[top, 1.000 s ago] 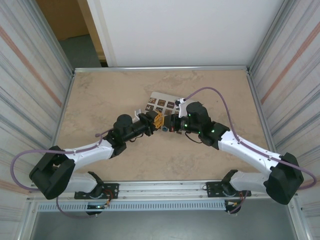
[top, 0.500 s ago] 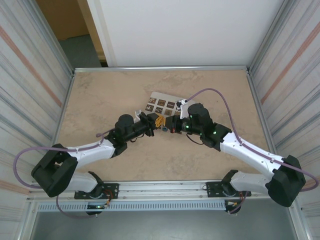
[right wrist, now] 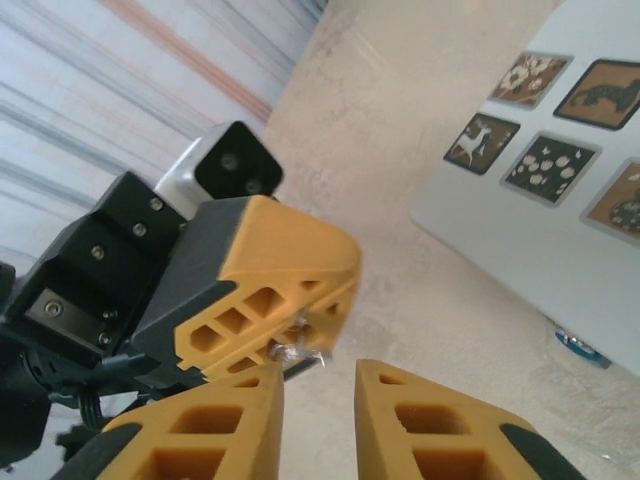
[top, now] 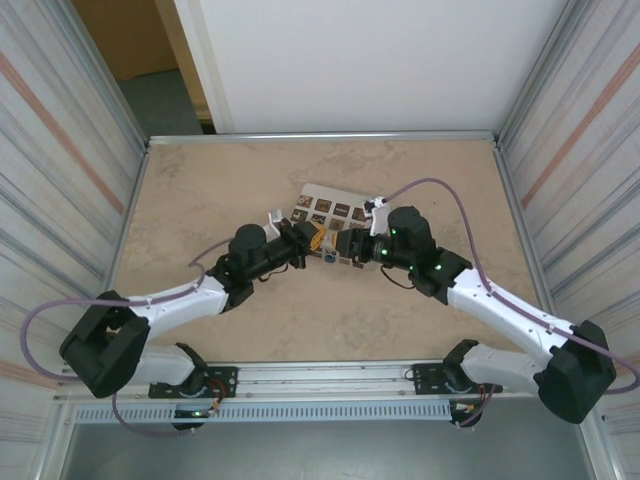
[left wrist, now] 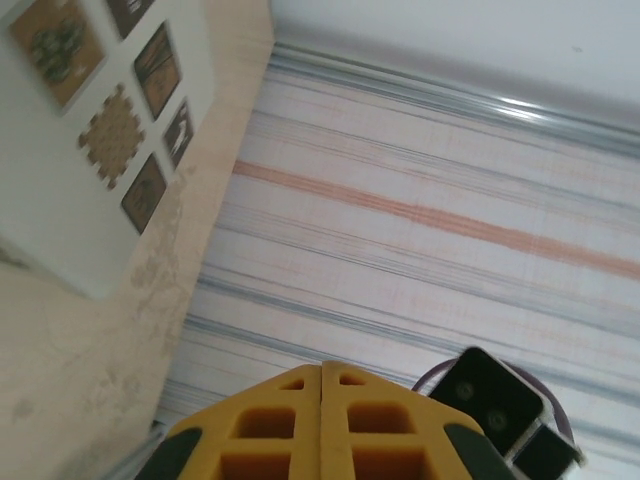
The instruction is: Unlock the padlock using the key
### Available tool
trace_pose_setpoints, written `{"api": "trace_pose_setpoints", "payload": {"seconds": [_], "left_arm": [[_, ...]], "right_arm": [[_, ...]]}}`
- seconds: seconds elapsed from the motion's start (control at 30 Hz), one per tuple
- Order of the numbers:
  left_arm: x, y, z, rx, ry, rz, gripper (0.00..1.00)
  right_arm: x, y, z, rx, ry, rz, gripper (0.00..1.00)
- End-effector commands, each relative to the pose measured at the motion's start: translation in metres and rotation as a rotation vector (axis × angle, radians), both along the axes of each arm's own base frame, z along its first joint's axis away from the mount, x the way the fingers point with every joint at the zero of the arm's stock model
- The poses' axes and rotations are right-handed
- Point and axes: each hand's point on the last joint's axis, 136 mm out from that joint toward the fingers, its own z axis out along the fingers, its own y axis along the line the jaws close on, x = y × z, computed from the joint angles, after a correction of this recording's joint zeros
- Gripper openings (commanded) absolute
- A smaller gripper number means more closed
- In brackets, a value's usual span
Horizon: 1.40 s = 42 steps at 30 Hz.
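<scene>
At the far left, the striped left wall [top: 60, 150] closes off the counter [top: 200, 190], and a broad bare stretch of counter lies between that edge and the left arm [top: 170, 300]. The left tool [top: 316, 238] sits near the counter's middle, just in front of the white box [top: 325, 208]. Its yellow fingers [left wrist: 270, 430] are pressed together with only a seam between them. From the right wrist we see a small silver piece poking out at its tip — the key [right wrist: 298, 352], as far as we can tell. The padlock [top: 329, 257] sits between the two tools, right at the box's near edge; we cannot tell whether it touches the box. The right tool [top: 343, 247] faces the left one at close quarters, its fingers narrowly parted — the key sits just beyond that gap. To the right, bare counter runs on to the right wall [top: 565, 150].
</scene>
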Motion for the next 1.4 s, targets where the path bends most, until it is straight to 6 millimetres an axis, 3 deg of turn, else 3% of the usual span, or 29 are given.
{"api": "trace_pose_setpoints", "payload": {"seconds": [0.0,0.2,0.43,0.8,1.37], "left_arm": [[0.004,0.012,0.051,0.132,-0.334,0.022,0.0],[-0.006,0.014,0.095,0.254,-0.656,0.0,0.0],[-0.014,0.005,0.125,0.245,-0.827,-0.027,0.0],[-0.017,0.001,0.125,0.236,-0.834,-0.036,0.0],[-0.016,0.004,0.124,0.225,-0.821,-0.014,0.0]], "right_arm": [[-0.005,-0.004,0.034,0.126,-0.061,0.04,0.35],[-0.005,-0.007,0.076,0.297,-0.137,0.101,0.46],[-0.011,0.005,0.103,0.37,-0.198,0.177,0.5],[-0.013,0.027,0.099,0.364,-0.186,0.222,0.46],[-0.007,0.037,0.091,0.35,-0.157,0.223,0.23]]}}
